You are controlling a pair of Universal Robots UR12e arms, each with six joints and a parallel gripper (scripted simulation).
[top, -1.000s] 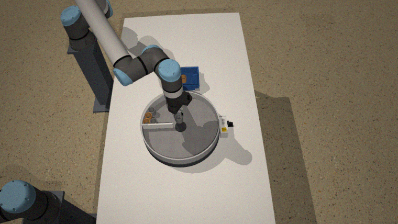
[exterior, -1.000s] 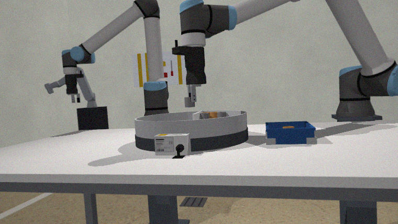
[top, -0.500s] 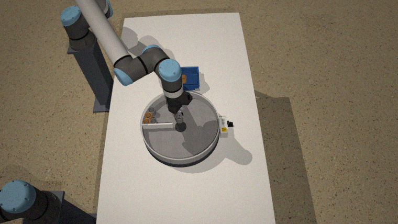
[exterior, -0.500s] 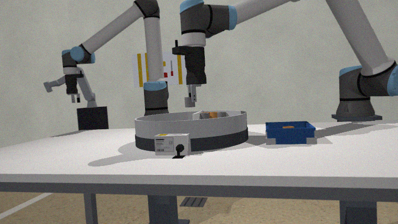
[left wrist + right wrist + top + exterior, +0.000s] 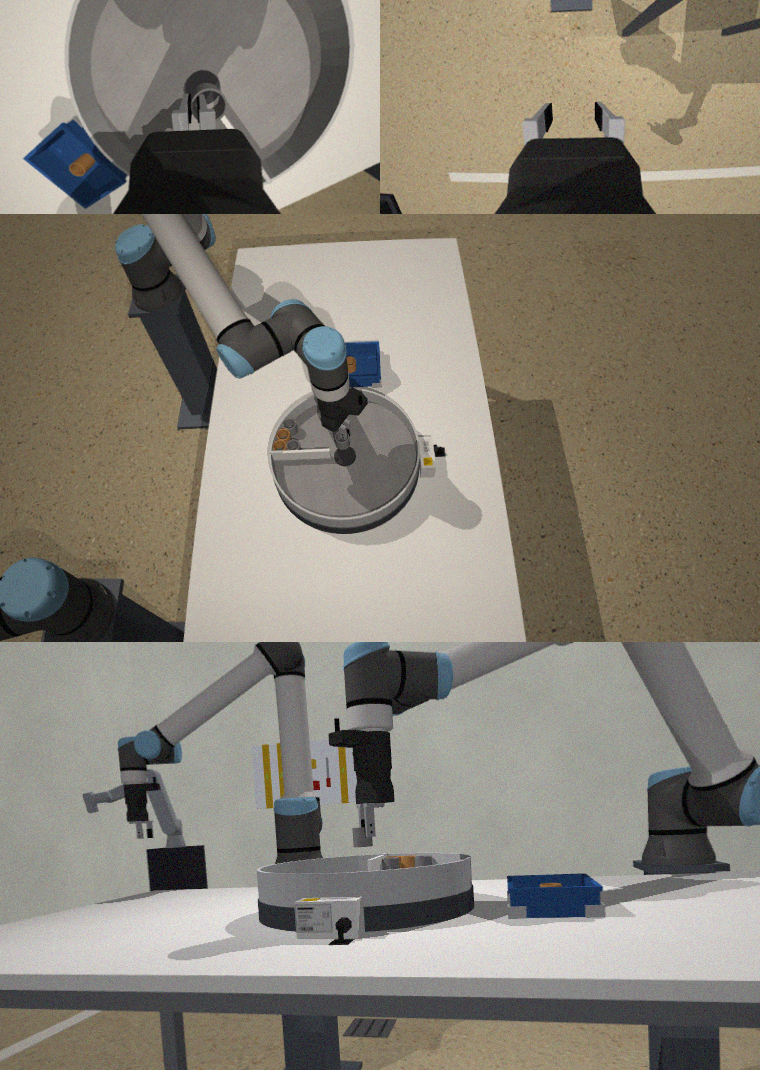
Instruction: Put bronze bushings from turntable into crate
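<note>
Three bronze bushings visible: two on the turntable (image 5: 374,498) (image 5: 366,889) (image 5: 119,81), one in the crate (image 5: 379,365) (image 5: 555,903) (image 5: 48,155). Top view: left arm covers part of the crate; right tool out of frame. Exterior: turntable wall hides the lower part of the bushings behind it, crate wall hides most of the bronze one inside. Guides on the crate's far side can't be made out. Dark round patch under the left tool, can't tell if shadow or hub.

Left tool (image 5: 343,430) (image 5: 366,834) (image 5: 194,108): gripping a steel-grey bushing (image 5: 341,443) (image 5: 362,838) (image 5: 208,90) by its wall, over the turntable's middle, clear of the floor of it. Hollow, open-ended, hangs about upright.

Off to one side of that tool, by the white divider (image 5: 300,454) (image 5: 375,862): two upright bronze bushings (image 5: 287,438) (image 5: 406,861), orange-brown, hollow, clustered with two grey steel bushings (image 5: 293,445) (image 5: 423,860).

Other side, outside the rim: blue crate, level on the counter (image 5: 345,586) (image 5: 159,955), near-side corners in grey guides (image 5: 595,911). Bronze bushing (image 5: 351,364) (image 5: 550,884) (image 5: 82,164) in it stands upright.

Right tool (image 5: 144,832) (image 5: 574,116): open, nothing between fingers, well apart from the crate.
</note>
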